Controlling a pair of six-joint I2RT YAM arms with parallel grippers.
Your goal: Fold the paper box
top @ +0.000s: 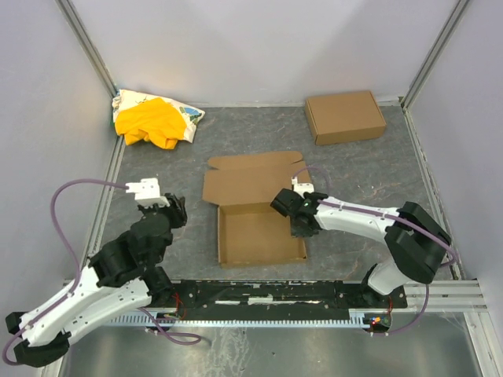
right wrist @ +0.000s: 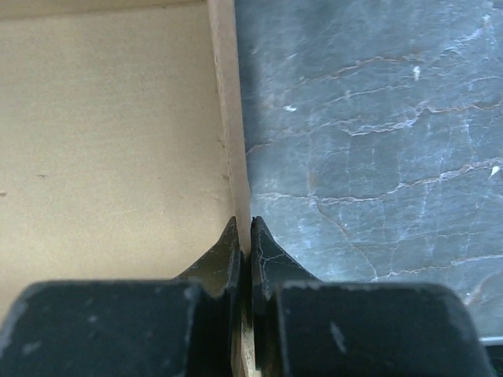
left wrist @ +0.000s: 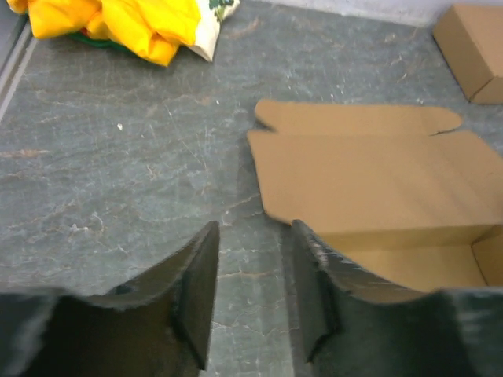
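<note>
The paper box (top: 255, 232) is a brown cardboard tray in mid-table with raised side walls and its lid panel (top: 247, 181) lying open behind it. My right gripper (top: 299, 224) is shut on the box's right wall (right wrist: 232, 141), one finger inside the tray and one outside. My left gripper (top: 174, 210) is open and empty, to the left of the box, over bare table. In the left wrist view the lid (left wrist: 369, 173) and the tray's inside (left wrist: 416, 263) lie ahead to the right of my fingers (left wrist: 200, 290).
A ready-made closed brown box (top: 344, 116) stands at the back right. A yellow-and-white cloth heap (top: 153, 119) lies at the back left, also in the left wrist view (left wrist: 134, 23). Grey walls enclose the table on three sides.
</note>
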